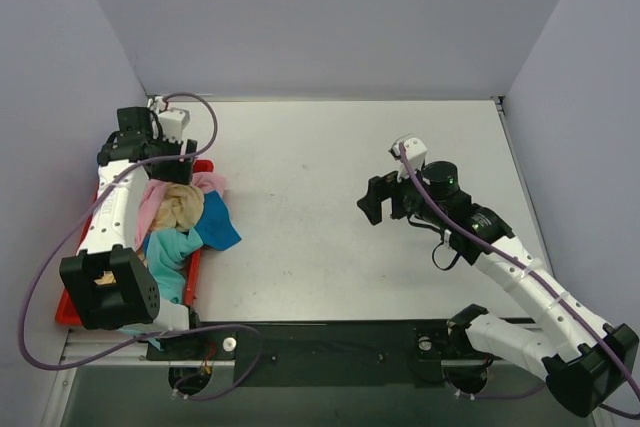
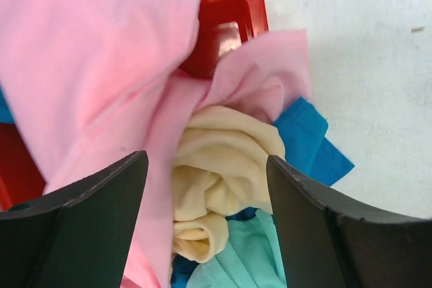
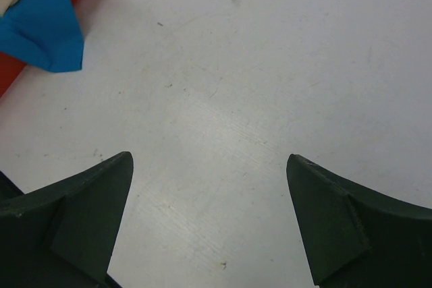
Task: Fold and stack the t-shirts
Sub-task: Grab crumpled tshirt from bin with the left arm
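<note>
Fingers on the left gripper [image 1: 172, 172] hang over the shirt pile at the left edge of the table [image 1: 330, 247] in my overhead view, though from up there I can't judge their gap. The pink shirt [image 1: 152, 202], cream shirt [image 1: 186, 207], blue shirt [image 1: 222, 229] and teal shirt [image 1: 170, 252] lie bunched together on the red tray [image 1: 66, 309], with the blue one spilling over the tray's right rim onto the table. My right gripper [image 1: 385, 197] sits well apart from them, over bare table toward the right edge. Through the left wrist camera I see the fingers [image 2: 101, 200] spread wide and clamped on nothing, straddling the cream shirt. Pink cloth is draped over a tray corner, blue shows to the right and teal lies at the bottom of the view. I can't tell whether the tips touch the cloth. On the right wrist camera the other fingers [image 3: 74, 214] also stand wide apart over bare table, and the blue shirt's corner and a strip of tray show at the upper left.
</note>
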You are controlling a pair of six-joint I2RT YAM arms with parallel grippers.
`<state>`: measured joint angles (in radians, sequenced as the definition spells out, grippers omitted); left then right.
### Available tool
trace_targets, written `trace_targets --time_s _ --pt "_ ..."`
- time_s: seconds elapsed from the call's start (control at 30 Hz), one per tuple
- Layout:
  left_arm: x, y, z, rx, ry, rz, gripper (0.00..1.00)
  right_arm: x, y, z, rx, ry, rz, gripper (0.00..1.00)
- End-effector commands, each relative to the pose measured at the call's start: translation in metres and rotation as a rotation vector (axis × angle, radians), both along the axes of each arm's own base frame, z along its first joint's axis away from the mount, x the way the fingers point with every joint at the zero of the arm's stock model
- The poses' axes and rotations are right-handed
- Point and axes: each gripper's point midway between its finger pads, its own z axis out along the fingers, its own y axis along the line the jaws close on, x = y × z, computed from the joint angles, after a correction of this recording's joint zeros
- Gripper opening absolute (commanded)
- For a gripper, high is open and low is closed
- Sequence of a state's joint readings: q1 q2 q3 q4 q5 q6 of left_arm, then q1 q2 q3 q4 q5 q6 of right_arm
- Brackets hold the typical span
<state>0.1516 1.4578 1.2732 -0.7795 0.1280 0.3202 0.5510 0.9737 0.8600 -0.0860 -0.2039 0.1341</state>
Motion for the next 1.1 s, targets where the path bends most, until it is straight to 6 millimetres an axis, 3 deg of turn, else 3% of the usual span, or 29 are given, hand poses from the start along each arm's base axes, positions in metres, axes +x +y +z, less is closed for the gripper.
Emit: trace_targets --time_s 0.0,0.03,0.2,0.33,0.4,0.43,0.47,0.5,0.53,0.57,0.67,0.8,0.83,0.87,0.9,0.93,0.97,1.07 --pt "0.024 0.009 0.046 0.046 -0.124 -0.002 0.82 -0.017 0.011 0.000 0.011 0.032 0.093 0.91" --pt "0.031 0.014 0.044 0.067 -0.126 0.010 0.82 -0.017 0.012 0.000 0.006 0.028 0.100 0.91" --pt "0.062 0.027 -0.001 0.112 -0.023 -0.010 0.83 -0.013 0.010 -0.003 -0.022 0.008 0.085 0.91" --pt "0.082 0.039 -0.012 0.161 -0.008 -0.014 0.84 -0.015 0.010 -0.007 -0.035 0.026 0.093 0.91" --pt "0.087 0.046 -0.012 0.186 -0.003 0.002 0.76 -0.017 0.011 -0.010 -0.041 0.039 0.102 0.91" --pt "0.088 0.047 -0.012 0.189 -0.005 0.009 0.59 -0.016 0.010 -0.009 -0.040 0.036 0.099 0.91" --pt "0.088 0.048 -0.010 0.188 -0.009 0.014 0.50 -0.016 0.010 -0.009 -0.041 0.035 0.100 0.91" --pt "0.088 0.047 -0.009 0.184 -0.013 0.009 0.32 -0.016 0.011 -0.009 -0.039 0.032 0.102 0.91" --pt "0.085 0.043 -0.005 0.175 -0.023 0.000 0.24 -0.015 0.010 -0.009 -0.039 0.028 0.099 0.91" --pt "0.083 0.042 -0.003 0.171 -0.029 -0.001 0.02 -0.015 0.011 -0.007 -0.034 0.023 0.100 0.91" --pt "0.073 0.041 0.019 0.178 -0.086 0.006 0.00 -0.016 0.014 -0.006 -0.021 0.024 0.113 0.91" --pt "0.062 0.034 0.075 0.175 -0.241 0.009 0.00 -0.017 0.018 -0.004 -0.007 0.027 0.121 0.91" --pt "0.056 0.030 0.105 0.175 -0.312 0.006 0.00 -0.018 0.021 0.002 0.001 0.018 0.129 0.91" --pt "0.053 0.028 0.120 0.168 -0.350 0.008 0.00 -0.019 0.022 0.004 0.004 0.015 0.135 0.91" --pt "0.044 0.021 0.153 0.160 -0.434 -0.008 0.00 -0.021 0.026 0.010 0.009 0.003 0.148 0.91" --pt "0.040 0.018 0.171 0.156 -0.479 -0.016 0.00 -0.022 0.027 0.015 0.016 -0.011 0.153 0.91" --pt "0.028 0.009 0.204 0.150 -0.566 -0.039 0.00 -0.025 0.031 0.020 0.019 -0.022 0.172 0.91" --pt "0.002 -0.005 0.253 0.156 -0.689 -0.097 0.00 -0.031 0.040 0.034 0.028 -0.061 0.206 0.91"
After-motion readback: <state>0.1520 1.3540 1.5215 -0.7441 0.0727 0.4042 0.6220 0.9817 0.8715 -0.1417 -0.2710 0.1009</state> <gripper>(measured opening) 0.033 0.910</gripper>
